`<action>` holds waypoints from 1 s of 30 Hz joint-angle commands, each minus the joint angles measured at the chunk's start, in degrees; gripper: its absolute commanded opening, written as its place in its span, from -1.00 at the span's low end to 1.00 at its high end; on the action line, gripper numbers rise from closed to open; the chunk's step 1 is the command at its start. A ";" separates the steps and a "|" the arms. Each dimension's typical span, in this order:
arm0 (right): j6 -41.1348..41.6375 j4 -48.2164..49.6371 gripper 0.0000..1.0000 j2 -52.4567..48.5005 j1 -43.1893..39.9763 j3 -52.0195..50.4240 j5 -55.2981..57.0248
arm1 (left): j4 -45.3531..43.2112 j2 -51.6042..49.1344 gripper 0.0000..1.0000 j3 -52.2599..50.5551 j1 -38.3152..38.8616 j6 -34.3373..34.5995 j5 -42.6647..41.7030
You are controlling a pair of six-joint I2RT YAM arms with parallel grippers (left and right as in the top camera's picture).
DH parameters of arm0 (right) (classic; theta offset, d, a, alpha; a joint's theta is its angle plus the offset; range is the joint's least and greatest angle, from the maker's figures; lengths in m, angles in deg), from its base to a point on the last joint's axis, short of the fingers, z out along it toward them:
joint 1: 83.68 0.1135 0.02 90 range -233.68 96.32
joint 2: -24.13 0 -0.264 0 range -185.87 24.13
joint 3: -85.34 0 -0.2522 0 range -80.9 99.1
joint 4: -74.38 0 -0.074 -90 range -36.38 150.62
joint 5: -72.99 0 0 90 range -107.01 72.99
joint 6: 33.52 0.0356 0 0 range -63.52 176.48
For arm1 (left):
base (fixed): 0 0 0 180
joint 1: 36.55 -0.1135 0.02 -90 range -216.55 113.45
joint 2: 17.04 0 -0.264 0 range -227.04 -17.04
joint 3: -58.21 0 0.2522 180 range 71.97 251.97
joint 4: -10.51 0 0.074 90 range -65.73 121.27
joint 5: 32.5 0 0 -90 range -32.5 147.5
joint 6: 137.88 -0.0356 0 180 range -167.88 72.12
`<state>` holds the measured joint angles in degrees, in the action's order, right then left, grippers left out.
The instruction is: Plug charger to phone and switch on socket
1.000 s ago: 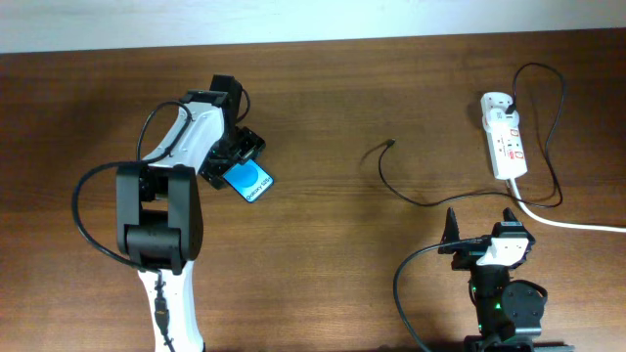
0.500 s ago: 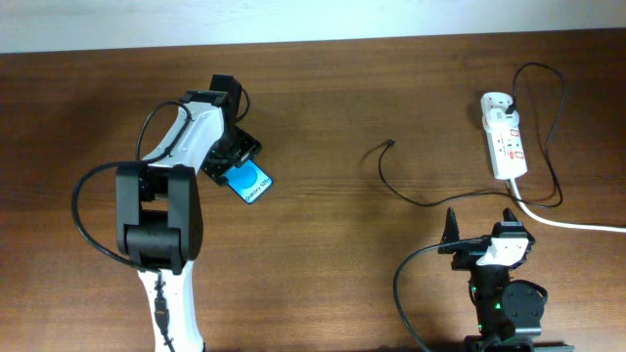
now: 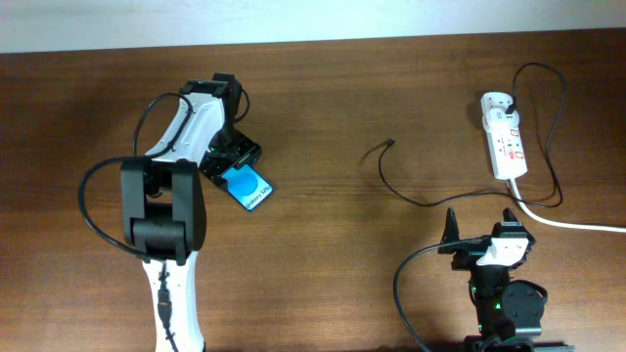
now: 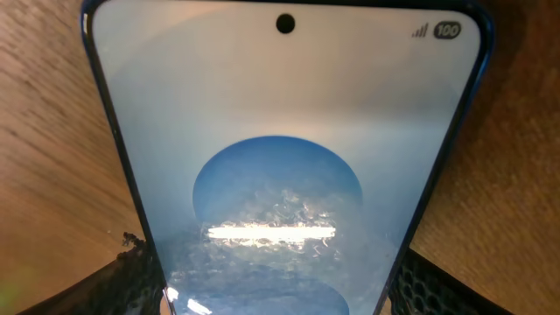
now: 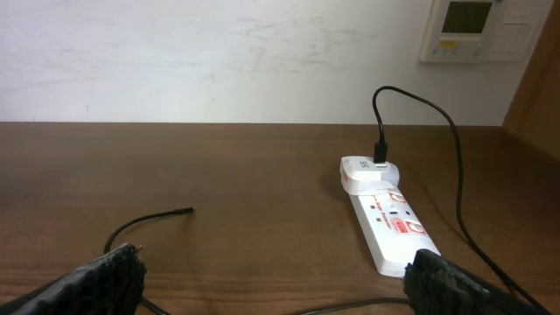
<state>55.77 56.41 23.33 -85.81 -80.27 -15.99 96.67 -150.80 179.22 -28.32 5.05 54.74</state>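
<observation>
The left hand [image 3: 233,160] is closed on the phone [image 3: 249,186]. In the left wrist view its dark meshed pads [image 4: 114,284] press against the two long edges of the phone [image 4: 280,131] near the bottom of the frame. The blue screen faces up and runs straight out from the hand. From above, the phone lies at a slant on the left half of the table [image 3: 323,284], with its free end pointing toward the lower right.

The right hand [image 3: 479,231] sits near the front edge on the right. Its fingers [image 5: 96,280] are spread wide and hold nothing. Ahead of it and a little to its left, the small plug end of the charger [image 3: 391,145] lies free on the wood, well apart from both hands. The thin black cable curves back across the table and loops up to the white adapter at the far end of the socket [image 3: 507,142]. The socket lies ahead of this hand and to its right, and the hand touches neither the socket nor the cable.
</observation>
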 commanded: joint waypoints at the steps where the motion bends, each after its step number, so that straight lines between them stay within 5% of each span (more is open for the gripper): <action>1: -0.37 -0.33 0.97 0.44 0.20 -0.31 0.72 | 2.38 -1.22 0.48 2.54 -0.13 -1.07 -1.66; 9: -0.37 -0.33 0.97 0.44 0.20 -0.31 0.72 | 6.16 -1.22 0.44 3.80 -0.13 -7.76 -13.77; 23: -0.37 -0.33 0.97 0.44 0.20 -0.31 0.72 | 16.83 -1.22 0.45 4.04 -0.07 -29.90 -46.01; 30: -0.26 0.98 0.97 0.44 0.20 -0.31 -3.67 | 16.90 -1.22 0.46 4.04 0.85 -32.04 -50.66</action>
<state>55.75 56.76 23.33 -85.81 -80.27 -16.01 113.21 -151.58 181.88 -27.92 -24.96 8.09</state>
